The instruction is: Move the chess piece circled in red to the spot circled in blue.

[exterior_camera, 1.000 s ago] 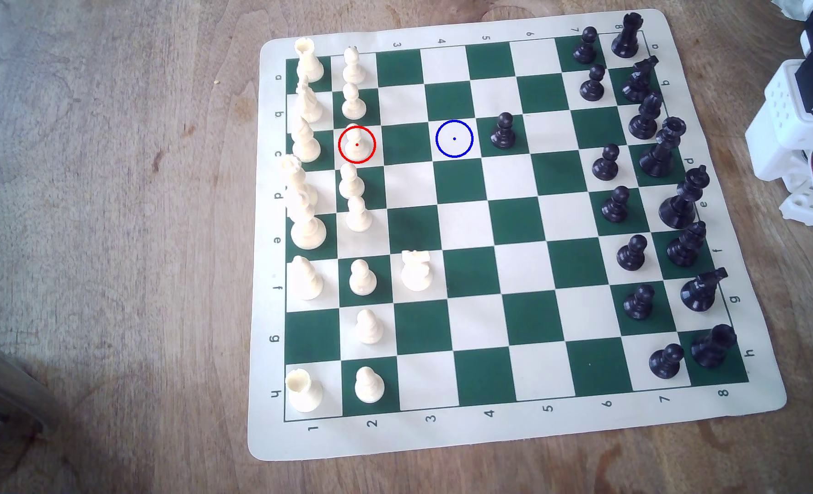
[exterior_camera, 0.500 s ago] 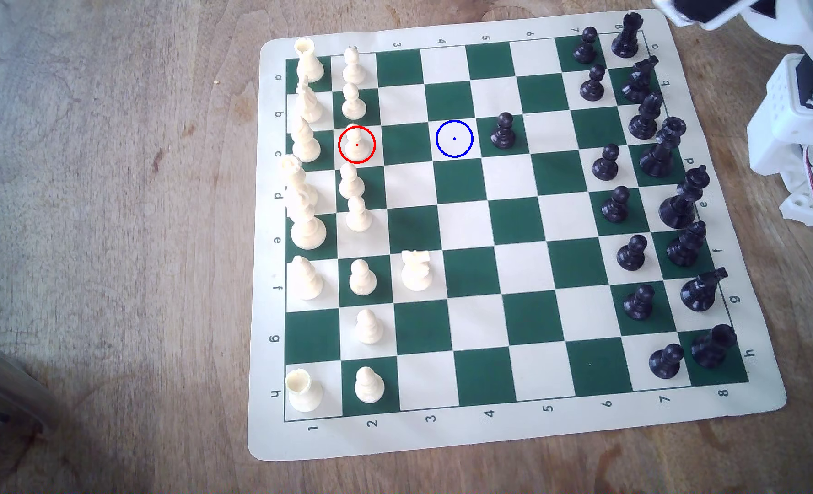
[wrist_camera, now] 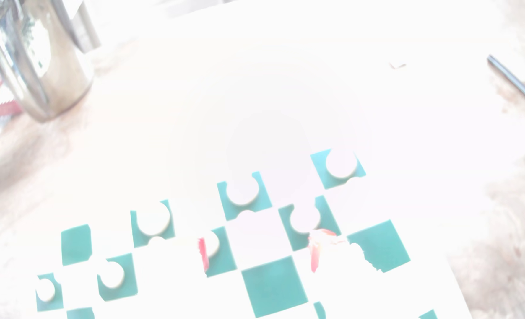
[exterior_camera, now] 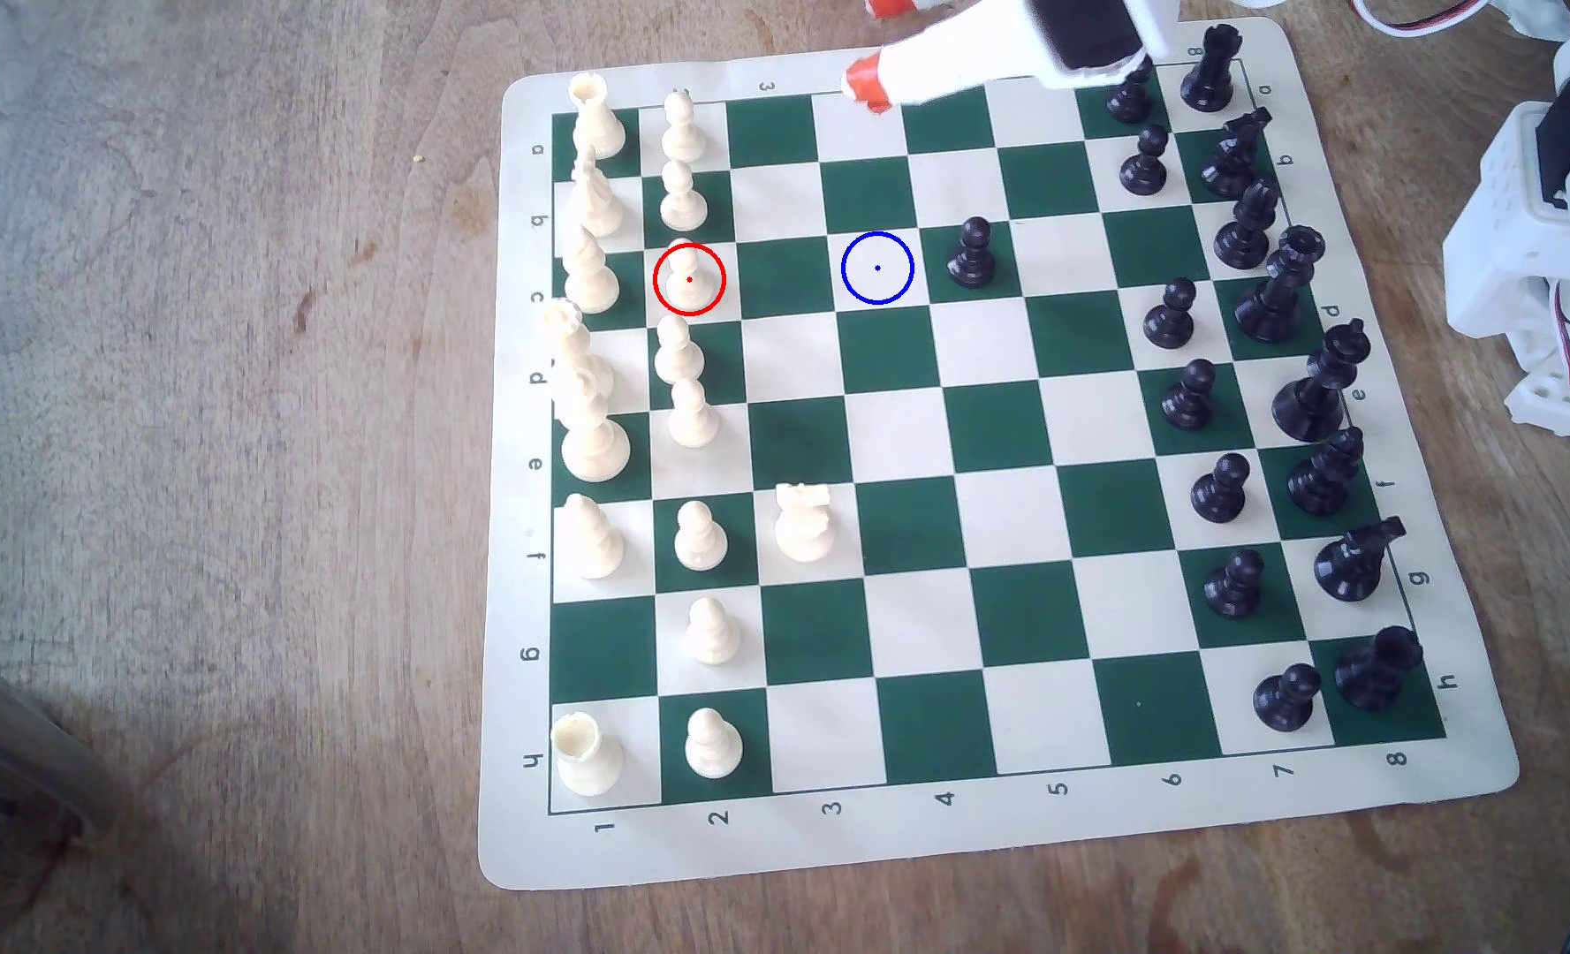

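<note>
A green-and-cream chessboard [exterior_camera: 992, 826] is laid on a wooden table [exterior_camera: 212, 459]; the chess piece [exterior_camera: 688, 271], a cream pawn ringed in red, is stood upright in the second column from the exterior view's left, among the other white pawns; the spot [exterior_camera: 877, 268], ringed in blue, is seen two squares to its right, just left of a lone black pawn [exterior_camera: 972, 252]; the gripper [exterior_camera: 873, 46], orange-tipped, is held above the board's far edge, its jaws spread wide and holding nothing; the wrist view is badly washed out.
</note>
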### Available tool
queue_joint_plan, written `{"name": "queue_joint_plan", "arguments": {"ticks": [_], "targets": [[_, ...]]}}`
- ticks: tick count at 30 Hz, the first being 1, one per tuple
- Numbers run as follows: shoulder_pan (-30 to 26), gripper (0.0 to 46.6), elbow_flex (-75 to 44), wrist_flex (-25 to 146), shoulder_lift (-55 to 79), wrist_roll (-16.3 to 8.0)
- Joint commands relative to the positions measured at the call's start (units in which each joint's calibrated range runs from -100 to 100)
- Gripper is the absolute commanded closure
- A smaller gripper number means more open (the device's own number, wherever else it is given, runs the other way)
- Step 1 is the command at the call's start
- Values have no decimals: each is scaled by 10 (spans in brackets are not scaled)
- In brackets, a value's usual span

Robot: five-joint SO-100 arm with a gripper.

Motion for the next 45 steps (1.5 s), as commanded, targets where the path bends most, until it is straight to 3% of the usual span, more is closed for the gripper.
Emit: {"name": "queue_joint_plan", "arguments": {"ticks": [1, 9, 13, 14, 17, 23, 45], "targets": [[-8, 275, -132, 1, 104, -5], [-14, 276, -300, 11, 271, -16], [-13, 307, -348, 16, 346, -16], [-9, 342, -373, 22, 373, -16], [-6, 360, -404, 49, 393, -16], [-13, 336, -427, 60, 427, -22], [-25, 332, -464, 57, 488, -37]]}}
